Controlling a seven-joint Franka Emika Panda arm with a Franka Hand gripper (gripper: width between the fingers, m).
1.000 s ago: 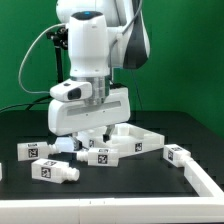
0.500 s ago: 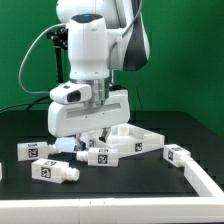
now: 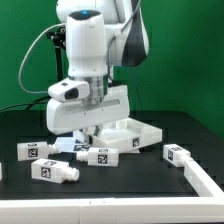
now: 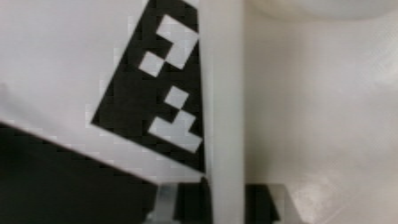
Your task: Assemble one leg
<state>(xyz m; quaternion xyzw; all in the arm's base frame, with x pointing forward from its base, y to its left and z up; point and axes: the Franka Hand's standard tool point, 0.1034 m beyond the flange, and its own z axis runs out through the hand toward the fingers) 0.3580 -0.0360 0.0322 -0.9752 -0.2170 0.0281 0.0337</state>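
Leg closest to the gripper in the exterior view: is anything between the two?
Nothing visible. The leg lies on the table, just nearer the camera than the gripper, which hangs low at a corner of the white panel; its jaws are hidden.

Four small white rectangular plastic leg blocks, all alike, each lying flat on its long side and apart from the others. Middle leg (image 3: pixel 100 156): black-and-white square tag on the front face. Front leg (image 3: pixel 55 171): nearest to the camera, toward the exterior view's left, with the short round peg at the end pointing to the right. Left leg (image 3: pixel 30 152): farther back, tag to the front. Right leg (image 3: pixel 180 154): well apart from the others, toward the exterior view's right, slightly turned.
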